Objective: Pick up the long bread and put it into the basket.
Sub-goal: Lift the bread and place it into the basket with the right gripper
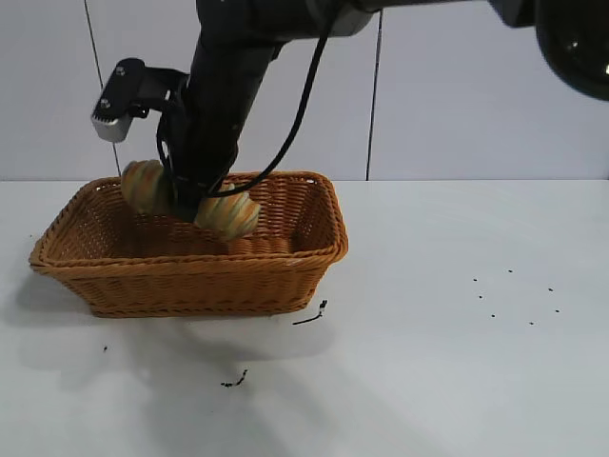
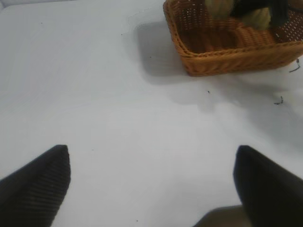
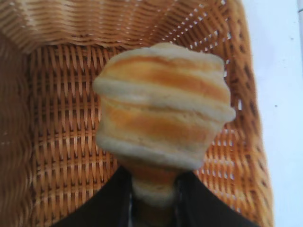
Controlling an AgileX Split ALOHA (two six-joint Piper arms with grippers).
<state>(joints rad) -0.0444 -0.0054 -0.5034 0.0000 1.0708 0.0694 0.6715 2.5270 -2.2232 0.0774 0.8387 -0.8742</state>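
The long bread [image 1: 228,214], golden-tan with pale and orange-brown stripes, hangs tilted inside the mouth of the orange-brown wicker basket [image 1: 190,262] at the table's left. My right gripper [image 1: 186,195] reaches down from above and is shut on the loaf's middle. In the right wrist view the bread [image 3: 161,113] fills the middle, pinched between the dark fingers [image 3: 154,203] just above the basket floor [image 3: 61,118]. My left gripper [image 2: 151,184] is open and empty over bare table, far from the basket [image 2: 227,52]; it is out of the exterior view.
Small dark scraps lie on the white table in front of the basket [image 1: 309,317] and nearer the front [image 1: 236,381]. Tiny specks dot the right side [image 1: 514,295]. A pale panelled wall stands behind the table.
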